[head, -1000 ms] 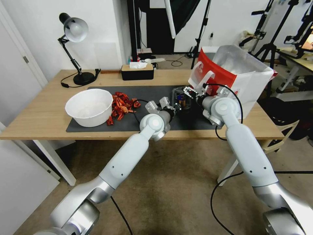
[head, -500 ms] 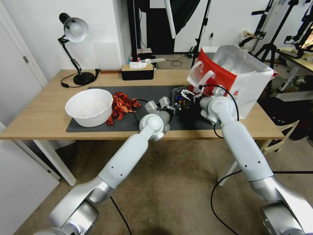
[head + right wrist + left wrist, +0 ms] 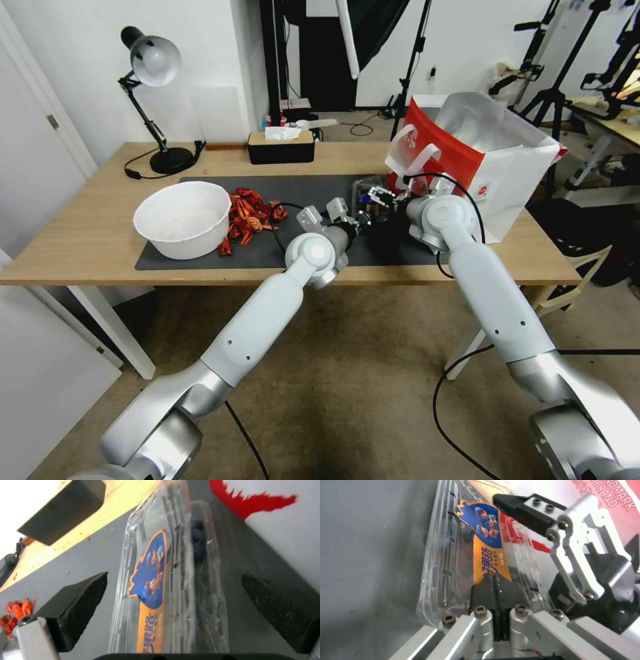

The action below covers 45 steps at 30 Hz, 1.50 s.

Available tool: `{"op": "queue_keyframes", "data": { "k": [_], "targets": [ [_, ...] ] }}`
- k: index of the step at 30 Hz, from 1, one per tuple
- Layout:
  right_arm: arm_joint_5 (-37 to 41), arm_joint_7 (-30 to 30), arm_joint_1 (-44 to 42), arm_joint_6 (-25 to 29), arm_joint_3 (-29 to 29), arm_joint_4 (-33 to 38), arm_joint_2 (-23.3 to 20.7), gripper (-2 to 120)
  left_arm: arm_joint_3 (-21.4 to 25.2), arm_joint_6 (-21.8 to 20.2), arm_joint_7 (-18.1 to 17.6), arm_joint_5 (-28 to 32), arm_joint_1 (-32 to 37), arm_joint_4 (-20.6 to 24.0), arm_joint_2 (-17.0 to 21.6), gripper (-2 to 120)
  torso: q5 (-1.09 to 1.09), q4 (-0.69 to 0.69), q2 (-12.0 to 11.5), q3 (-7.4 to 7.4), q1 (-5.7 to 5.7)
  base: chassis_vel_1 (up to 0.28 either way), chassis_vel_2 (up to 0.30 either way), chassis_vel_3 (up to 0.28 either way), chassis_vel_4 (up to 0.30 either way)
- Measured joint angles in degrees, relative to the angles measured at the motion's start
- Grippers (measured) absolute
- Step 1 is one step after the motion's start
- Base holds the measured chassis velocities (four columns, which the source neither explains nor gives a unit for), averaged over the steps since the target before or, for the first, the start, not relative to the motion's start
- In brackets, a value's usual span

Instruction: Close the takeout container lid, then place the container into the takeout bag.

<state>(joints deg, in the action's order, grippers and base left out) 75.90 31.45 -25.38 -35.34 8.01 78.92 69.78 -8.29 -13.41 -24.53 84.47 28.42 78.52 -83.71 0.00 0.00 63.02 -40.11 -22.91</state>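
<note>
The container (image 3: 371,200) stands on the dark mat on the counter (image 3: 87,240), just beside the bag (image 3: 497,167). The left gripper (image 3: 498,590) is pinched together on its near edge; the right gripper (image 3: 173,610) straddles it with its fingers wide apart, touching nothing. The lid (image 3: 150,562) looks folded against the berry half. Thin clear plastic like this is probably light, springy, slick and easily crushed, so the stiffer rim or the two broad faces, squeezed gently, seem the safest hold.

containers 1 (image 3: 371,197) | bags 1 (image 3: 513,173) | bowls 1 (image 3: 183,219) | lamps 1 (image 3: 155,93)
</note>
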Motion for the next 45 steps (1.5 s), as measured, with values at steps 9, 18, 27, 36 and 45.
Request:
{"op": "queue_keyframes", "data": {
  "k": [9,18,27,36,45],
  "targets": [
    [1.45,-1.22,1.15,-1.87,-0.34,-1.6,0.24,100,-0.18,0.0,-0.01,0.0,0.04,0.04,0.02,0,0.0,0.0,0.0,0.0,0.0,0.0,0.0,0.0,0.0],
    [2.17,-1.9,1.4,-2.93,-0.33,-2.37,0.33,100,-0.31,0.01,-0.06,0.0,0.01,0.17,0.11,0,0.0,0.0,0.0,0.0,0.0,0.0,0.0,0.0,0.0],
    [3.3,-1.91,2.21,-3.45,-0.45,-3.35,0.35,99,-0.43,0.04,-0.08,-0.01,0.18,0.51,0.16,0,0.0,0.0,0.0,0.0,0.0,0.0,0.0,0.0,0.0],
    [4.06,-1.66,2.14,-3.65,-0.07,-3.67,0.26,68,-0.44,0.06,-0.1,-0.01,0.28,0.8,0.57,0,0.0,0.0,0.0,0.0,0.0,0.0,0.0,0.0,0.0],
    [4.29,-1.08,1.59,-3.73,0.44,-3.81,0.03,38,-0.52,0.09,-0.11,-0.01,0.31,0.88,0.4,0,0.0,0.0,0.0,0.0,0.0,0.0,0.0,0.0,0.0]
  ]
}}
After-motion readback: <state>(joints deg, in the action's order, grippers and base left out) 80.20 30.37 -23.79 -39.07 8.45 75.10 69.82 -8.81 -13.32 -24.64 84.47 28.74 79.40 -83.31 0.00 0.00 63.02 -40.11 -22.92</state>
